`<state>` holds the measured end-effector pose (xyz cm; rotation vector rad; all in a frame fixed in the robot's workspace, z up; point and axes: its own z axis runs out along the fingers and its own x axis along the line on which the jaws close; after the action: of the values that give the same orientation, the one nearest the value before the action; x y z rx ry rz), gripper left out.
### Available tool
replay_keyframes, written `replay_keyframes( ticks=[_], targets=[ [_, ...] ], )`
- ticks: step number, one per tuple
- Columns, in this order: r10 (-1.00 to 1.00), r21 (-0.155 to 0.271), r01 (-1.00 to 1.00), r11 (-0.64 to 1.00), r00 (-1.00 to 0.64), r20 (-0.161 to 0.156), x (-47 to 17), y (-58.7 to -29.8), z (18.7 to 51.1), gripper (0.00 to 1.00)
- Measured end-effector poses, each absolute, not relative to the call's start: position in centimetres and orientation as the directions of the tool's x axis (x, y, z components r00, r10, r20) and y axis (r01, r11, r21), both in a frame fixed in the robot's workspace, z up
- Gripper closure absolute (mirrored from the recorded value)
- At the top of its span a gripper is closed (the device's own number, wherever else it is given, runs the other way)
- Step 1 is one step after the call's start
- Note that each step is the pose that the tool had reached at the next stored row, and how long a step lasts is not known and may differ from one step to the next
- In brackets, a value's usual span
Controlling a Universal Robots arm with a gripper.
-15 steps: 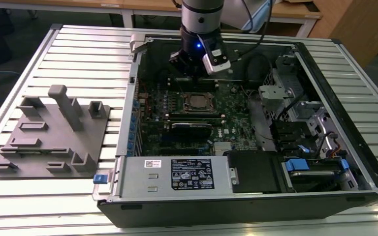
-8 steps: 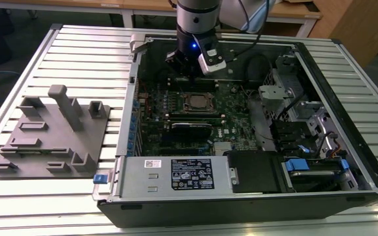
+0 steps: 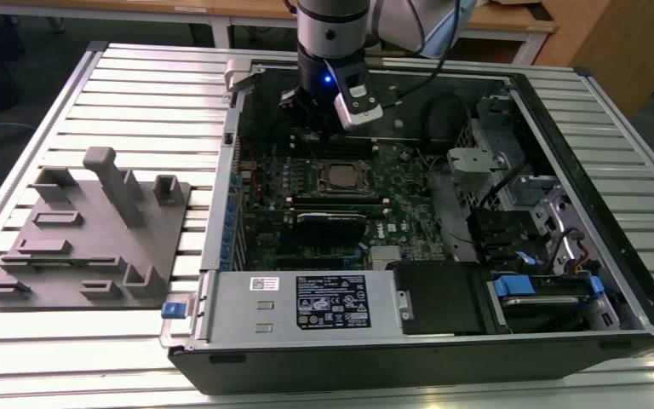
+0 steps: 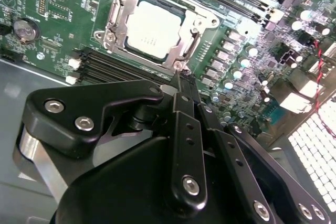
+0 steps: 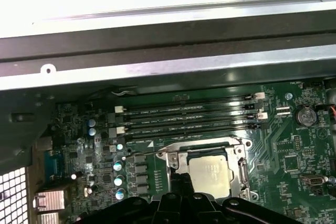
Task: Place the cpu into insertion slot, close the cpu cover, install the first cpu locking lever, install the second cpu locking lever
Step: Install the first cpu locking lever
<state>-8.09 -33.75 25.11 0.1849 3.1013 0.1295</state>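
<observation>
Sitting in one insertion slot — one cpu; claw seemingly closed beside.

Cpu in the insertion slot under the cpu cover, just beyond the fingertips, between memory slots.

Robot arm: a silver-grey cylindrical tube with a black joint band, a blue lamp and a pale camera block just above the claw, whose matte black links carry silver screws; a black cable trails beside the claw.
</observation>
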Motion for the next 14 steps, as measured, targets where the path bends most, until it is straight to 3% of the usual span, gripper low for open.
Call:
replay_keyframes(
  ticks=[14],
  targets=[
    [0.120, 0.085, 0.117, 0.989, -0.992, -0.027, -9.2, -33.8, 25.1, 0.89]
  ],
)
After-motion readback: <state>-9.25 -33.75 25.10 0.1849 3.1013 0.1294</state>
